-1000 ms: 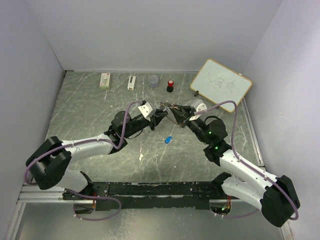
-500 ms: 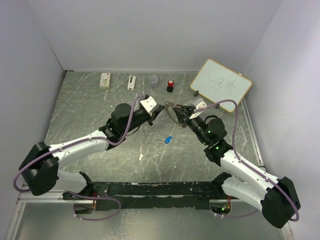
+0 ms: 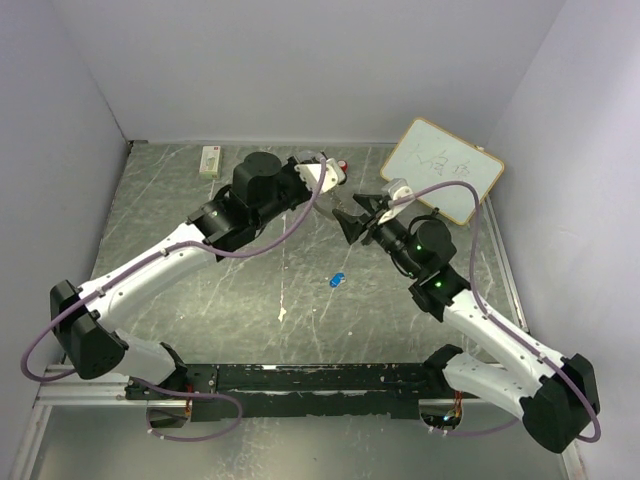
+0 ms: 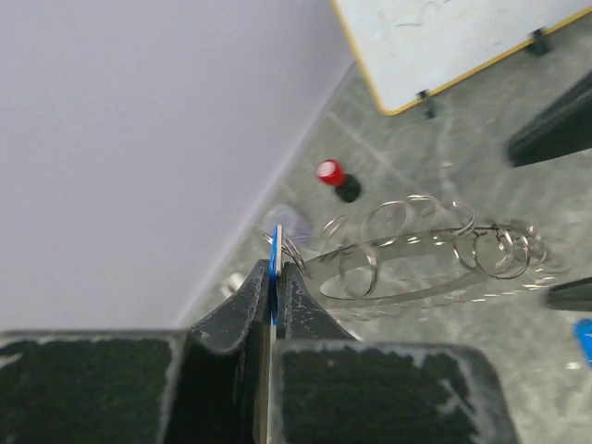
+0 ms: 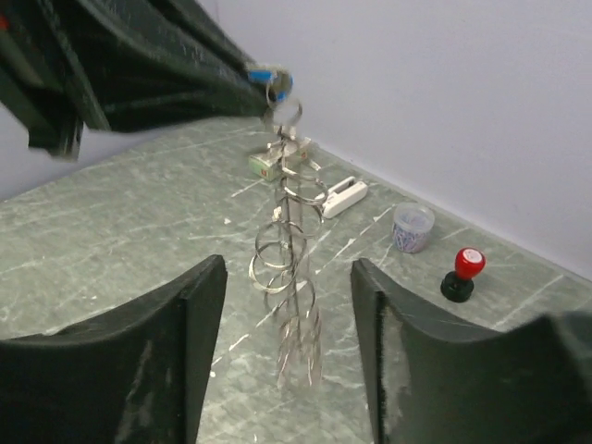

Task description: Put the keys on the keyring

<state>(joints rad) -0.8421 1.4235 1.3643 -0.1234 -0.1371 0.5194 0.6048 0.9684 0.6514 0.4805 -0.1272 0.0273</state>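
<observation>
My left gripper [image 4: 276,268] is shut on a blue key [image 4: 275,250], held edge-on between the jaws. The keyring [image 4: 416,250], a metal ring fringed with many small loops, hangs from the key end. In the right wrist view the keyring [image 5: 294,240] dangles between my right gripper's [image 5: 287,268] open fingers without touching them, its lower end blurred. The blue key [image 5: 268,74] shows at its top. From above, the left gripper [image 3: 332,182] is near the back and the right gripper [image 3: 352,212] is just beside it. A second blue key [image 3: 336,279] lies on the table.
A red-and-black knob [image 3: 343,166] and a clear cup [image 5: 412,227] stand at the back near the left gripper. A whiteboard [image 3: 441,169] leans at the back right. Two small white items [image 3: 209,161] [image 5: 347,194] lie along the back wall.
The left arm has swung toward the back and risen, still gripping the key. The keyring went with it. The right gripper has barely moved and now stands open around the ring.
</observation>
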